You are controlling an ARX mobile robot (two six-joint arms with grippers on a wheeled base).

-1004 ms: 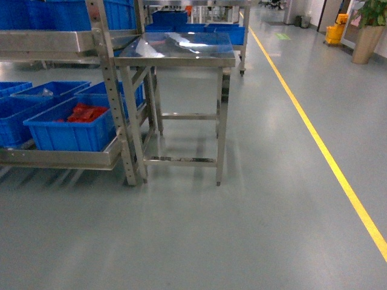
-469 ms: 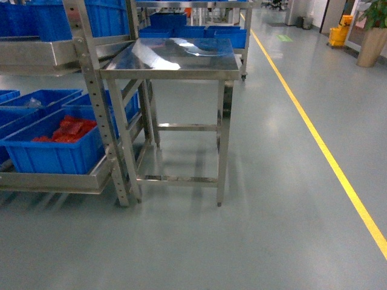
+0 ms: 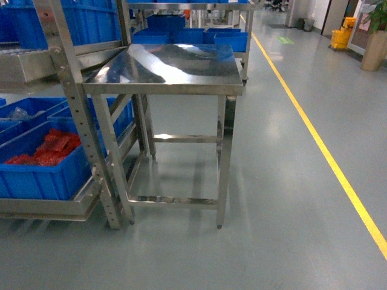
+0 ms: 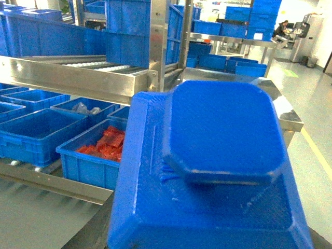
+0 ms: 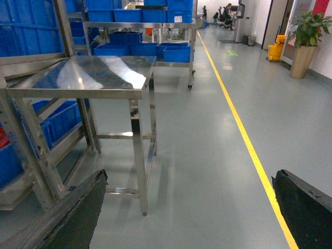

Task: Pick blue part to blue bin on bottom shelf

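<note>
Your right fingers stand spread wide, one dark pad at each lower corner of the right wrist view, with nothing but grey floor between them. Your left fingers are hidden in the left wrist view, where the blue part fills the foreground right up against the camera; you cannot tell from this whether they are clamped on it.

Beyond the part, the steel rack's bottom shelf carries open blue bins: the nearest blue bin holds red pieces, and the one behind it a clear plastic bag. Just beside the rack's perforated upright stands the small square worktop, its polished top bare and reflective.

Further out, a yellow floor line runs along the aisle on your right, past more blue bins on a wheeled rack and well to the left of a potted plant by the right wall.
</note>
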